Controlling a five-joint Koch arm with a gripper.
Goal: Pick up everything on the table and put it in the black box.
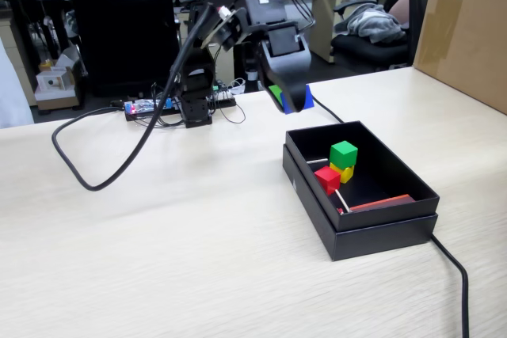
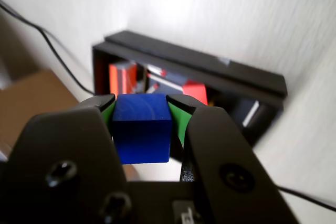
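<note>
In the wrist view the blue cube is seen pinched between the green pads of the end effector, w/ the black box lying ahead & below; in the fixed view the end effector is held above the desk, just behind the box's far-left corner. The drop spot is judged to lie fwd, along the box's long axis, w/ the near wall to be cleared. Inside the black box the green cube is stacked on the yellow cube, the red cube just beside them; a brown carton is set well apart at right.

Pale wood-grain table: black box, black cable on it.
</note>
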